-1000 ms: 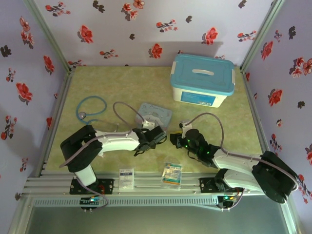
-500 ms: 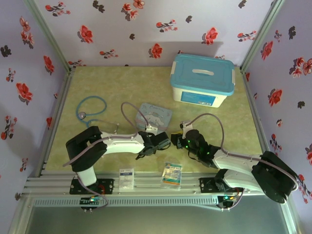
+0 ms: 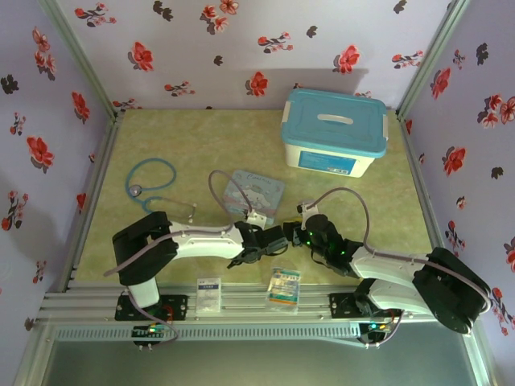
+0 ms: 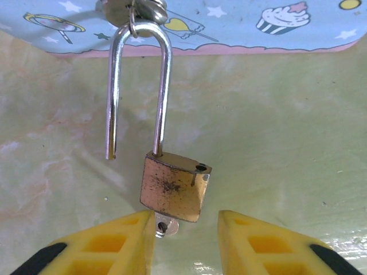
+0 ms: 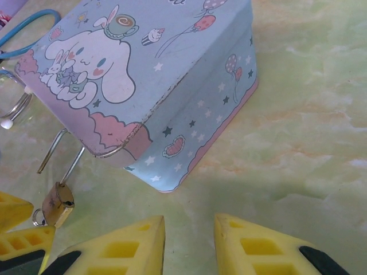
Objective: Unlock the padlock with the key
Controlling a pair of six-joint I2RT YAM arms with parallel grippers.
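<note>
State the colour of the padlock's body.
The padlock body is golden brass, tarnished with dark scuffs; it shows best in the left wrist view.

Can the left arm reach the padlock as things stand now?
Probably yes. The padlock lies on the table right before the open left claw, its lower end about level with the fingertips, nothing in between.

Floral lilac walls [image 3: 201, 48] — pale-green marbled tabletop [image 3: 201, 137]

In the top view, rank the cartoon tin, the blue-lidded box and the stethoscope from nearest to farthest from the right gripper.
1. The cartoon tin, just beyond the right gripper, slightly to its left.
2. The blue-lidded box, at the back right.
3. The stethoscope, far to the left.
</note>
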